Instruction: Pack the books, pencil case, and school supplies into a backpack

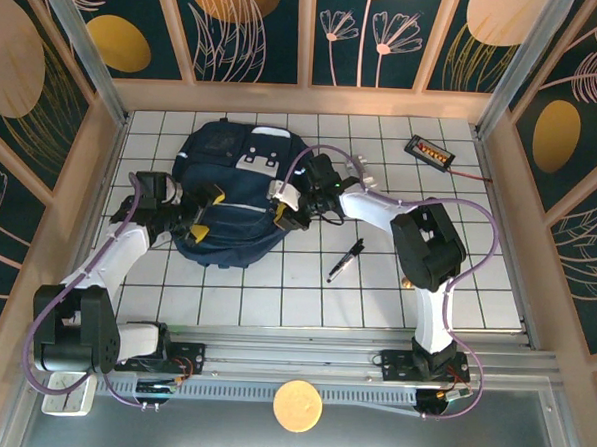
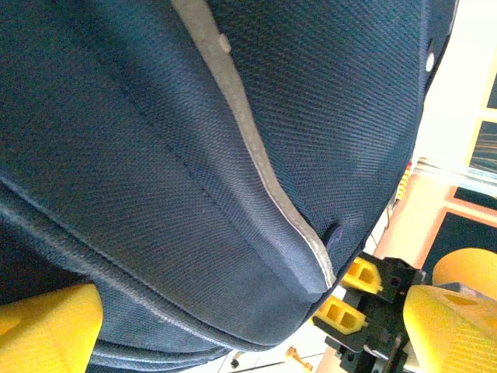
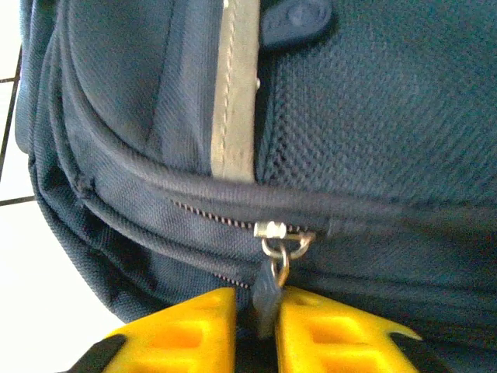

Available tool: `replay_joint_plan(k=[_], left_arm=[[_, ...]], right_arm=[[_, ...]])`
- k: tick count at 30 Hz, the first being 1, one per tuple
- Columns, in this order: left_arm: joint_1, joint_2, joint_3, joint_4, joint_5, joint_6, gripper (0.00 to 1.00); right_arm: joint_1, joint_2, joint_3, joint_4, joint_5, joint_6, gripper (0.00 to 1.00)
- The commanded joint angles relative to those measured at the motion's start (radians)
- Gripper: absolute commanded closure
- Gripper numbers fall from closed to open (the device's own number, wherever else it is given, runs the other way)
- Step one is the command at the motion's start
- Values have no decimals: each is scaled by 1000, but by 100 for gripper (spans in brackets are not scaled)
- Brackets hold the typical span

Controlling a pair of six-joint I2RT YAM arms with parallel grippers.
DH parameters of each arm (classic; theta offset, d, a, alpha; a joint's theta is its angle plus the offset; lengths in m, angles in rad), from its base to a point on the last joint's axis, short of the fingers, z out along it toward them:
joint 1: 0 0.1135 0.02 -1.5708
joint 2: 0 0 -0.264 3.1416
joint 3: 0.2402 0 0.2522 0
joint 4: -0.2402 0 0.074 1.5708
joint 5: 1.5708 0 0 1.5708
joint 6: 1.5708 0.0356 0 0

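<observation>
Two arms meet at the large dark navy-blue fabric backpack point(image 1: 231, 180) in the top view. It lies on the white tiled table point(image 1: 274, 302), toward the far left corner. The left gripper point(image 1: 207, 214) sits at the pack's near-left side, the right gripper point(image 1: 285, 209) at its right side. A slim black pen with a silver tip point(image 1: 345, 260) lies apart on the tiles, near the table's middle. A small black tray with orange pieces point(image 1: 429, 150) rests by the far right corner.

From the left wrist, the left gripper point(image 2: 248, 322) stands wide apart, its yellow fingers point(image 2: 46, 326) flanking a bulge of backpack point(image 2: 155, 155) cloth with a grey-white stripe point(image 2: 248, 140). It pinches nothing.

From the right wrist, the right gripper point(image 3: 255, 326) has its yellow fingers point(image 3: 178, 334) drawn in on the small dark zipper pull point(image 3: 268, 299), which hangs from a silver slider point(image 3: 278, 230) on the backpack point(image 3: 388, 116).

The pack looks soft and floppy, likely to sag and slide on the smooth tiles when the zip is tugged. The pull is thin and could slip, so it wants a deep pinch and a draw along the zip line. The open claw would best brace the cloth at a firm seam. The pen looks light, stiff and prone to roll, so mid-barrel is the place to take it.
</observation>
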Motion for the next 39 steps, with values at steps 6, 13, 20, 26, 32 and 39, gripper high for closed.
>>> replay_joint_plan(k=[6, 13, 20, 26, 32, 39], left_arm=[[7, -4, 56, -55, -28, 63, 1], [7, -17, 31, -49, -23, 58, 1], [7, -20, 22, -46, -22, 56, 1], [7, -20, 23, -44, -19, 55, 1], [7, -20, 13, -37, -14, 53, 1], [6, -24, 5, -35, -12, 52, 1]], right_arm=[[-2, -75, -62, -11, -1, 70, 89], [-2, -78, -50, 49, -14, 114, 76], [7, -50, -21, 65, -20, 135, 71], [12, -43, -15, 84, -10, 156, 59], [21, -23, 2, 108, 13, 179, 56], [35, -8, 11, 124, 41, 197, 71]])
